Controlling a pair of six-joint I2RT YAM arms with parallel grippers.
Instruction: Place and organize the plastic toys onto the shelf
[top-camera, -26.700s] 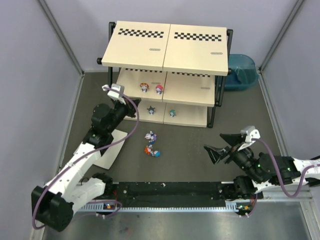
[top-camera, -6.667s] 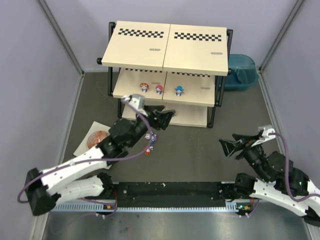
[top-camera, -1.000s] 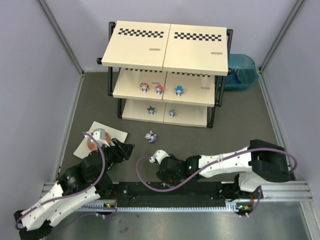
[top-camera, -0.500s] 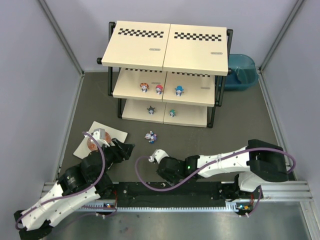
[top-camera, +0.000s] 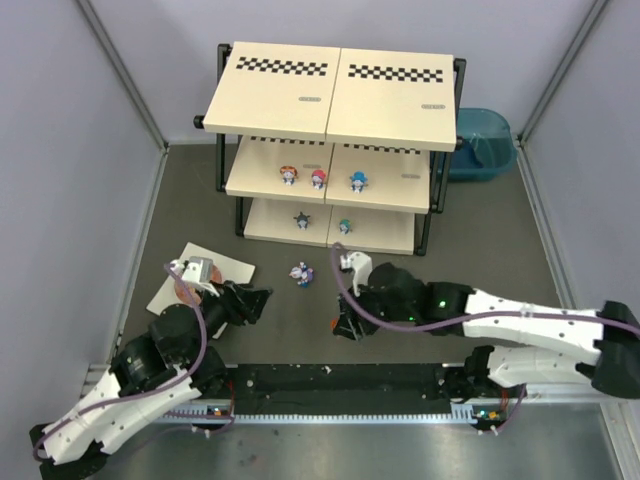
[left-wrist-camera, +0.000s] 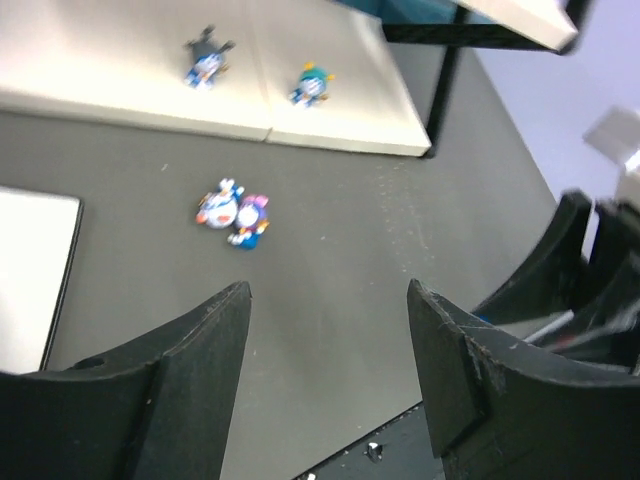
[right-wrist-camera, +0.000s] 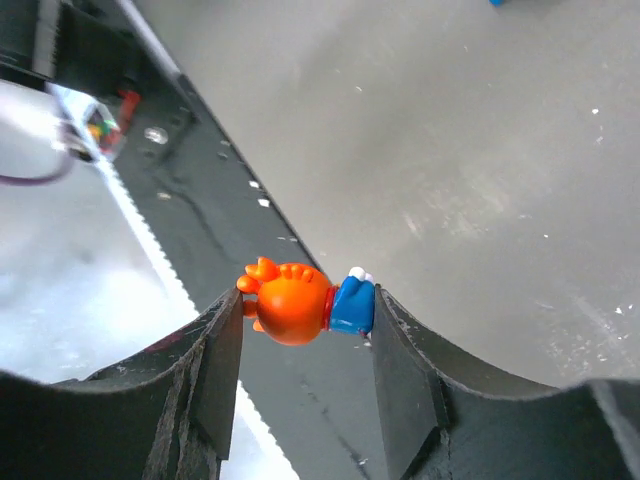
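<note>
Half a second back the right arm (top-camera: 500, 315) lay low along the front rail (top-camera: 340, 378). It has since swung up and toward the shelf (top-camera: 300, 120), and the right gripper (top-camera: 340, 322) now points down at the dark tabletop (top-camera: 480, 250). Its fingers are partly closed, pinched on the orange-headed figurine (right-wrist-camera: 305, 300). The figurine lies sideways between them, orange head against one finger and blue body against the other, lifted clear of the surface. The left arm (top-camera: 150, 365) has barely shifted.

The left gripper (left-wrist-camera: 325, 340) is spread wide with nothing between its fingers. Ahead of it and a little to its left, well apart from the fingertips, lies the floor pair (left-wrist-camera: 232, 212) — two figurines touching each other, one white and blue, one with a pinkish head. From above, this pair lies nearer the shelf than either gripper and roughly between the two.

Beyond the pair, the shelf's lowest board holds a dark star-shaped figurine (left-wrist-camera: 206, 57) and a teal-headed figurine (left-wrist-camera: 310, 85), set apart from each other. The middle board carries a row of three (top-camera: 318, 179). Just outside the left gripper's left finger lies the edge of a white sheet (left-wrist-camera: 30, 270).
</note>
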